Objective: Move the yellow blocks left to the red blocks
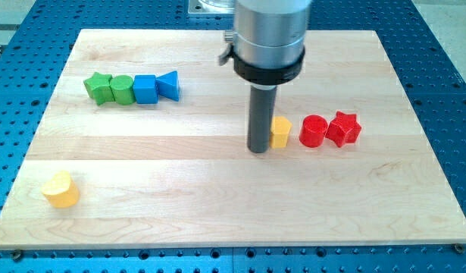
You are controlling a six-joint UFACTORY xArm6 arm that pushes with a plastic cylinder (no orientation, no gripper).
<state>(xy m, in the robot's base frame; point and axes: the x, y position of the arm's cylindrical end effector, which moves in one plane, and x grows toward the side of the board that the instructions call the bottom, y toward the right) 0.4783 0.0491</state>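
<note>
My tip [259, 149] rests on the board just left of a small yellow block [280, 132], touching or nearly touching it. Right of that block, with a small gap, stand a red cylinder [314, 130] and a red star block [344, 128], side by side. A second yellow block, heart-shaped [60, 189], lies far off at the view's bottom left, near the board's corner. The rod hides part of the first yellow block's left side.
A row of blocks stands at the view's upper left: a green star [98, 87], a green cylinder [121, 89], a blue cube [145, 89] and a blue triangle [169, 85]. The wooden board [217, 212] lies on a blue perforated table.
</note>
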